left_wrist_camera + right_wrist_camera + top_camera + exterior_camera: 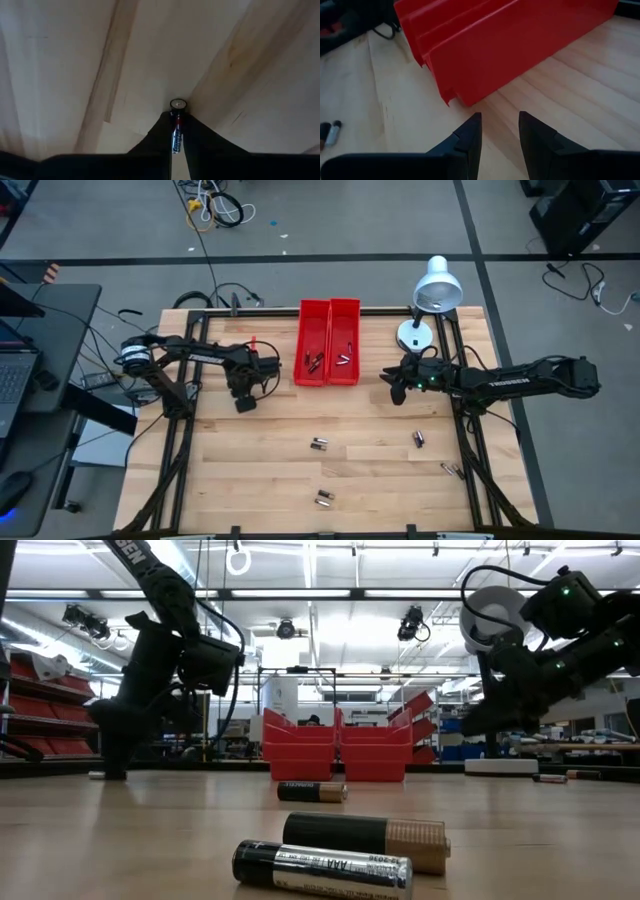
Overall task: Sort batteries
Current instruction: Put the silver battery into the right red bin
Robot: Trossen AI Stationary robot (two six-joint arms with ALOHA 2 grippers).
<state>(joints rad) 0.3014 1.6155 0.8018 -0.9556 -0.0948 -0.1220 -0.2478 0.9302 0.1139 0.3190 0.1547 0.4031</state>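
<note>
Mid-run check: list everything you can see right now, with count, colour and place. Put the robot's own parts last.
Red bins: two, side by side at the table's far middle, a few batteries inside each.
Loose batteries: at least four spots, dark and silvery, on the near half of the table.
Held battery: one, between the left fingers.
Desk lamp: one, white, far right corner.
Table: one, light wood.
Left end effector: shut on the held battery, left of the bins.
Right end effector: open, empty, right of the bins.
</note>
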